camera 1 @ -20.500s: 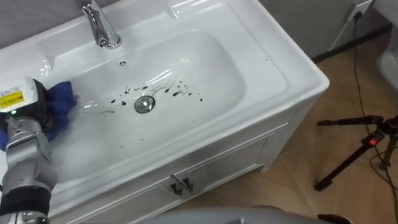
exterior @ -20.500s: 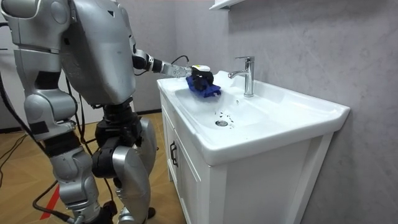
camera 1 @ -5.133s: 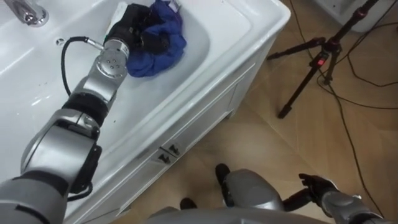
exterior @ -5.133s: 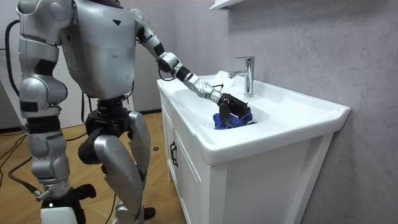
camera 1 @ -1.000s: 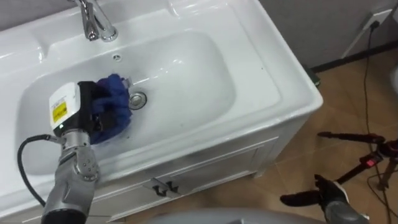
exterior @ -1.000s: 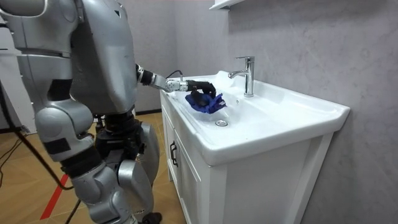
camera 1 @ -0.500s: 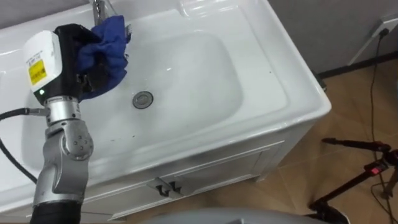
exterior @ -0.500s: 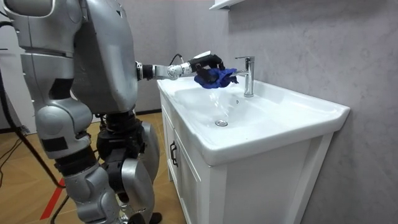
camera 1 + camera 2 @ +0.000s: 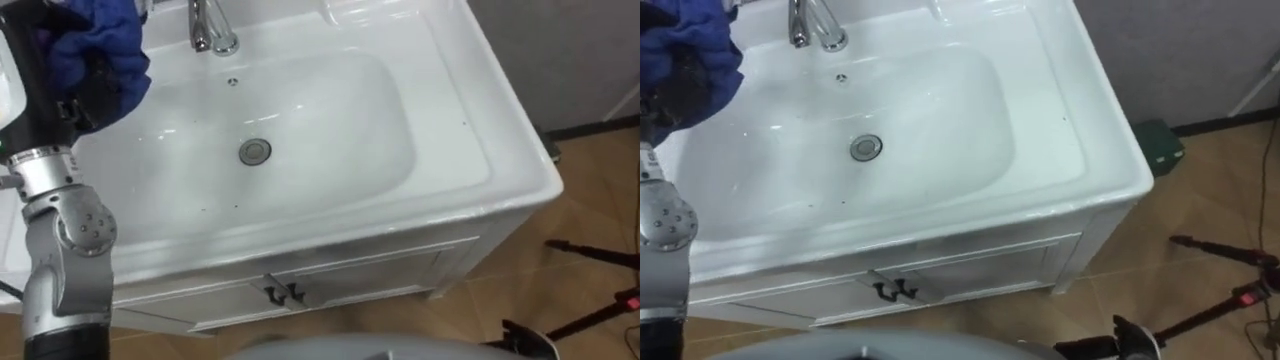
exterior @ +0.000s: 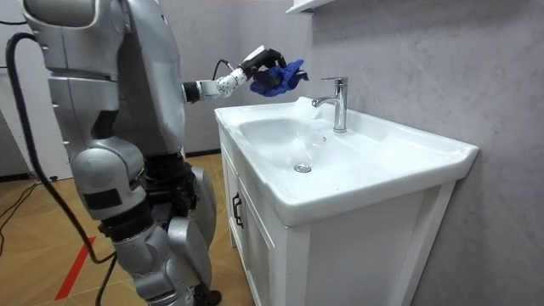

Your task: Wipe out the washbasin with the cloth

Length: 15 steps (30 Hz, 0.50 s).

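A: Where is the blue cloth (image 9: 98, 42)?
B: Bunched in the left hand (image 9: 48, 78), whose fingers curl round it, held above the basin (image 9: 478, 100), left of the faucet (image 9: 211, 28).
A: And the right hand (image 9: 1130, 346)?
B: Low before the cabinet (image 9: 350, 285).

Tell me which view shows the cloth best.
The room view: the whole blue cloth shows in the left hand's grip, above the basin's rim. Both eye views cut it off at their upper left corner.
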Motion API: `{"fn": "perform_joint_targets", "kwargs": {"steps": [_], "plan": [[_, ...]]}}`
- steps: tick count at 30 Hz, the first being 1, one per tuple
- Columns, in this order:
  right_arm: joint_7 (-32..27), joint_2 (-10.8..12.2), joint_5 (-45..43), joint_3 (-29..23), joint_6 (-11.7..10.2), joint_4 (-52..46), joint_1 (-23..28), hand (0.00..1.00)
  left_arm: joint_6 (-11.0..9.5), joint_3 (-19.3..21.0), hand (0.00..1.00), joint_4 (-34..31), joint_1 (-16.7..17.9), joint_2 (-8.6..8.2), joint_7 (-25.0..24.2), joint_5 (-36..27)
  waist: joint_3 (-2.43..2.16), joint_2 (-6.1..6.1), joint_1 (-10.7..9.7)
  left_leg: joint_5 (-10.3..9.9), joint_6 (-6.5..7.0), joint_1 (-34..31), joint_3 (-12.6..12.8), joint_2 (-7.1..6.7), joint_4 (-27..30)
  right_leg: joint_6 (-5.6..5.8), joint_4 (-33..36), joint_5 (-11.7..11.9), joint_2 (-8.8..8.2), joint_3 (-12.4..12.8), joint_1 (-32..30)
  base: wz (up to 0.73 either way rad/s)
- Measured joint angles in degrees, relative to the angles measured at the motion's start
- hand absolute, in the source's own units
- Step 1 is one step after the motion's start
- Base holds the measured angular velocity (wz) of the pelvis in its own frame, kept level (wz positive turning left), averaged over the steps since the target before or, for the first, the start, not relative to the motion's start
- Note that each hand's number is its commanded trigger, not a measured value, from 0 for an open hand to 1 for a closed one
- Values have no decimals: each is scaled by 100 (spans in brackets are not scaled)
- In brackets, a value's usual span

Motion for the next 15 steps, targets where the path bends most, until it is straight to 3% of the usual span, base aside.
{"fn": "perform_joint_targets", "kwargs": {"steps": [4, 6, 9, 15], "plan": [[62, -41, -124, -7, 2, 3, 51, 0, 3, 284, 100, 2, 4, 14, 1, 1, -8, -9, 56, -1, 1, 46, -28, -26, 0, 10, -58, 1, -13, -50, 95, 9], [64, -81, -254, -59, -1, -15, 63, 0, 13, 386, 100, 142, 99, 91, 67, -12, -35, 49, 47, 0, 3, 71, -28, -38, -17, 33, -61, 1, -25, -53, 115, 0], [89, -177, -254, -73, 2, -18, 97, 0, 95, 391, 100, 554, 100, 227, 66, -18, -21, 130, 36, 7, 16, 118, -29, -56, -16, 58, -55, -8, -47, -56, 128, 0], [121, -233, -325, -81, 53, 6, 151, 0, 314, 407, 100, 1084, 66, 403, 66, -15, -10, 166, -143, 24, 41, 140, -12, -74, -14, 69, -48, -14, -69, -72, 158, 1]]}}
